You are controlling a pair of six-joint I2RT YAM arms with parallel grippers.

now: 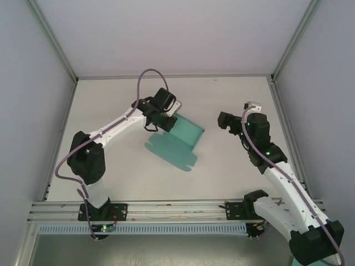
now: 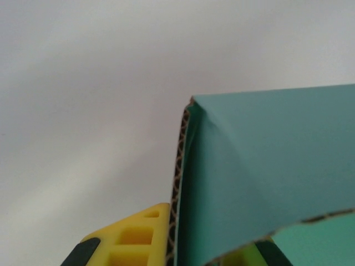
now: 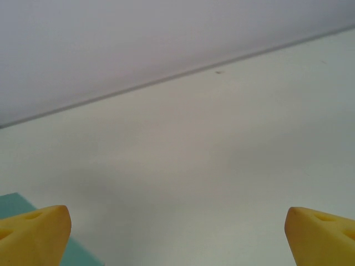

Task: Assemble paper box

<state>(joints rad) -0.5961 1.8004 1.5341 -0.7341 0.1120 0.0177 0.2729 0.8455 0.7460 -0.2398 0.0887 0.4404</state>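
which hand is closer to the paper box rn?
Left. The left hand is shut on the paper box, pinching its far left corner. The right hand hangs open off the box's right side, not touching it.

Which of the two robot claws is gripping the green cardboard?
The left gripper, pinched shut on an edge of the thin teal-green corrugated card; the right gripper stands wide open, holding nothing.
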